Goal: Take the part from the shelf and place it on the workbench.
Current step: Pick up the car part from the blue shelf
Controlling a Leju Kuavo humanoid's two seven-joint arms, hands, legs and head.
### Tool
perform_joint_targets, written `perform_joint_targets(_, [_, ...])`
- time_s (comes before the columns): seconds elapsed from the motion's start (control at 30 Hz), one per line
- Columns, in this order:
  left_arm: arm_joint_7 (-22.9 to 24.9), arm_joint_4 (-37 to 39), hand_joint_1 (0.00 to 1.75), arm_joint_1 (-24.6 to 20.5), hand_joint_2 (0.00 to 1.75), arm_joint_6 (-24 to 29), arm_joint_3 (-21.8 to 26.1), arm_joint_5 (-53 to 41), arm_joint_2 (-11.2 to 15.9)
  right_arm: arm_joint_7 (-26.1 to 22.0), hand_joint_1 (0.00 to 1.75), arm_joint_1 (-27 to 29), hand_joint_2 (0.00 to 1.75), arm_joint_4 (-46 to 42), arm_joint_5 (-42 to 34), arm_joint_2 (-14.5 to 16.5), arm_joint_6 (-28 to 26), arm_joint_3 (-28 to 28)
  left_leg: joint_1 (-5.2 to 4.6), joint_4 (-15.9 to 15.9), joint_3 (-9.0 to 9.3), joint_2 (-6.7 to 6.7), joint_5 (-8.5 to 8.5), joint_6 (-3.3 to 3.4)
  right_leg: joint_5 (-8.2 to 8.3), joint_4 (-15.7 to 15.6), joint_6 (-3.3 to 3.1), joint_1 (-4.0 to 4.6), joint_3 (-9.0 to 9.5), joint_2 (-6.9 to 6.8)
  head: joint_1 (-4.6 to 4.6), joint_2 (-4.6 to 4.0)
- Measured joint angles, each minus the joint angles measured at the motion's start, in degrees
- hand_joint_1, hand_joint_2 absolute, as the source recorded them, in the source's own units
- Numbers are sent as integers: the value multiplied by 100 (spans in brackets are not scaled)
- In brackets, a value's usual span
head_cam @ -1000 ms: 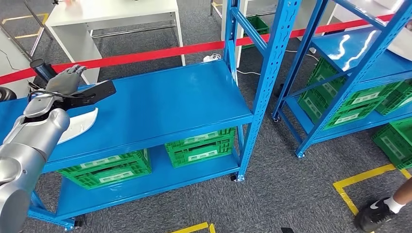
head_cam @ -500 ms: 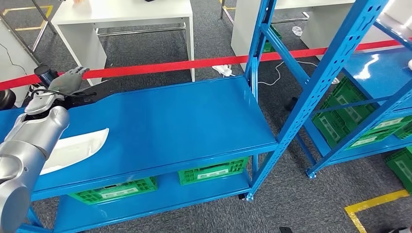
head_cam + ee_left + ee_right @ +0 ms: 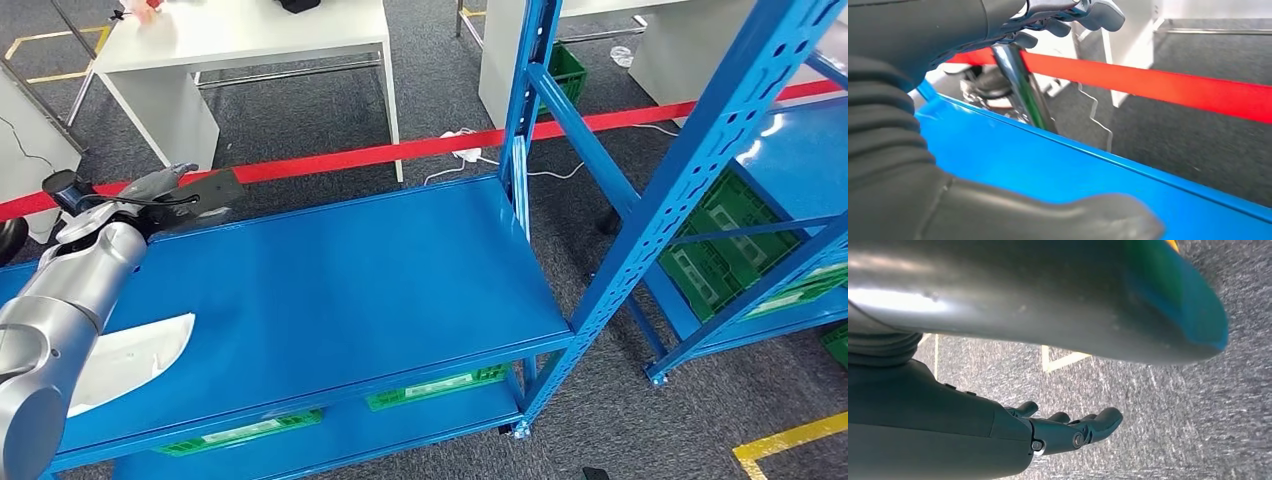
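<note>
Left hand (image 3: 165,185) reaches over the back left edge of the blue shelf (image 3: 350,270), silver arm coming in from the lower left. It sits by a flat dark grey part (image 3: 208,188) at the shelf's rear edge; cannot tell from the head view whether the fingers grip it. Left wrist view shows dark fingers (image 3: 1098,12) slightly curled and spread, nothing between them, above the shelf's glossy painted surface. A chrome post (image 3: 1023,87) stands just past the shelf rim.

White part (image 3: 135,355), smooth curved plastic shell, lies flat on the front left of the shelf, partly behind the arm, well apart from the hand.

Right hand (image 3: 1068,432) hangs over speckled grey carpet, black fingers loosely curled and apart, holding nothing.

Shelf frame: perforated blue steel uprights (image 3: 690,190). Green slotted crates (image 3: 435,388) on the lower tier. Red tape barrier (image 3: 400,152) runs behind the shelf. White counter (image 3: 250,35) beyond it, matte top, box legs.
</note>
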Motion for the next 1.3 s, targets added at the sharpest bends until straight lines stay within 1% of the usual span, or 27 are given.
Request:
perform_joint_targets(0.03, [-56,0,0,-1,131,-51,27,54,22,1,0,2,0,1,-1,1,-1,-4,-5,-356,104,0,255,23,-34,8,16,0,41,4,2,0])
perform_joint_targets(0.07, [-108,0,0,-6,87,-87,53,92,42,2,0,0,0,1,-1,3,-1,-11,-18,-656,184,4,376,49,-56,15,36,2,61,9,-5,0])
perform_joint_targets(0.1, [-158,-3,0,-8,44,-110,78,128,57,3,0,-3,0,2,-2,4,-1,-22,-32,-843,240,8,459,82,-74,19,64,5,67,13,-8,0])
perform_joint_targets(0.13, [-209,-8,0,-7,0,-119,102,159,68,3,0,-2,0,2,-5,6,-2,-35,-46,-914,256,9,459,113,-85,16,93,8,65,15,-13,0])
perform_joint_targets(0.17, [-255,-14,0,-5,0,-117,125,186,73,3,0,-2,0,2,-8,6,-2,-49,-47,-952,266,10,471,126,-93,20,103,20,59,15,-18,0])
perform_joint_targets(0.2, [-294,-21,0,2,0,-105,143,211,74,1,0,0,0,2,-11,5,-1,-61,-42,-956,277,3,534,132,-97,15,94,27,62,12,-16,0])
perform_joint_targets(0.27, [-343,-27,0,7,0,-68,166,235,76,-9,0,4,0,2,-18,5,1,-79,-35,-976,276,-12,561,126,-90,-3,54,36,75,8,-15,0])
perform_joint_targets(0.3, [-357,-30,0,7,0,-49,170,238,76,-13,0,3,0,2,-22,5,1,-86,-41,-975,274,-17,558,138,-84,-20,46,32,82,5,-16,-1])
perform_joint_targets(0.37, [-371,-34,0,8,0,-18,172,238,75,-18,0,0,0,2,-30,5,1,-93,-46,-975,276,-20,551,166,-81,-46,57,31,100,1,-16,-1])
perform_joint_targets(0.47, [-376,-37,0,8,0,17,173,240,71,-30,0,-6,0,2,-38,4,1,-103,-47,-973,277,-21,544,192,-73,-77,97,29,117,-1,-15,0])
perform_joint_targets(0.6, [-365,-49,0,7,0,96,173,256,62,-35,0,-5,0,2,-52,4,1,-114,-57,-966,277,-20,540,214,-71,-89,178,16,123,-1,-15,-1])
perform_joint_targets(0.73, [-317,-50,0,6,0,116,172,296,35,-23,0,-6,0,2,-52,4,1,-163,-60,-965,279,-19,541,220,-70,-89,189,13,123,-1,-16,0])
perform_joint_targets(0.77, [-311,-50,0,4,0,116,172,304,28,-23,0,-6,0,2,-52,4,1,-175,-69,-958,278,-17,538,230,-60,-104,206,1,128,0,-17,0])
perform_joint_targets(0.83, [-298,-54,0,1,0,117,173,323,14,-24,0,-6,0,2,-52,5,1,-188,-61,-1027,314,0,590,290,-34,-136,266,-10,142,-1,-19,0])
perform_joint_targets(0.87, [-292,-57,0,-5,0,119,173,331,3,-24,0,-7,0,2,-52,4,1,-191,-47,-1096,348,15,637,327,-66,-116,298,-12,129,-7,-16,-1])
perform_joint_targets(0.9, [-287,-61,0,-16,0,123,174,335,-7,-24,0,-10,0,2,-51,4,1,-192,-21,-1173,380,35,690,358,-178,21,317,-8,68,-13,-11,-1])
perform_joint_targets(0.93, [-286,-64,0,-27,0,127,174,337,-18,-24,0,-11,0,2,-50,2,1,-194,0,-1226,400,57,725,370,-354,272,331,-17,-41,-22,-6,-1])
perform_joint_targets(1.0, [-284,-63,0,-37,0,136,174,338,-32,-22,0,-7,0,2,-46,2,1,-194,9,-1240,385,86,746,376,-735,985,379,-68,-330,-30,1,0])
perform_joint_targets(1.03, [-283,-62,0,-31,0,137,173,338,-41,-21,0,-4,0,2,-44,2,1,-194,19,-1226,366,95,749,364,-821,1248,413,-104,-424,-36,1,0])
perform_joint_targets(1.07, [-283,-61,0,-25,0,140,173,338,-53,-21,0,-4,0,2,-40,2,1,-194,38,-1202,339,100,751,342,-811,1337,451,-144,-437,-46,1,-1])
perform_joint_targets(1.1, [-284,-62,0,-22,0,144,173,338,-63,-20,0,-7,0,2,-38,2,1,-194,69,-1165,303,102,750,307,-711,1220,495,-185,-348,-59,1,-1])
perform_joint_targets(1.13, [-285,-64,0,-24,0,149,173,338,-75,-20,0,-12,0,2,-37,2,1,-194,106,-1110,261,101,742,257,-559,909,547,-232,-156,-79,2,-1])
perform_joint_targets(1.17, [-285,-71,0,-27,0,155,173,338,-82,-20,0,-24,0,2,-35,6,1,-194,138,-1043,208,100,727,195,-475,576,603,-263,47,-91,7,-1])
perform_joint_targets(1.2, [-285,-79,0,-32,0,161,173,338,-81,-20,0,-31,0,2,-35,10,1,-194,157,-969,157,99,709,127,-384,349,622,-275,183,-80,8,-1])
perform_joint_targets(1.23, [-286,-87,0,-38,0,167,173,337,-82,-15,0,-37,0,2,-34,14,1,-195,161,-898,113,93,694,63,-374,212,615,-281,257,-64,9,-1])
perform_joint_targets(1.27, [-289,-95,0,-42,0,173,173,336,-83,-11,0,-40,0,2,-34,18,0,-196,156,-856,78,83,697,7,-402,220,575,-271,243,-39,7,-1])
perform_joint_targets(1.3, [-294,-97,0,-42,0,177,173,336,-84,-8,0,-40,0,2,-34,17,-1,-197,154,-836,59,74,711,-43,-380,260,506,-265,199,-18,3,-1])
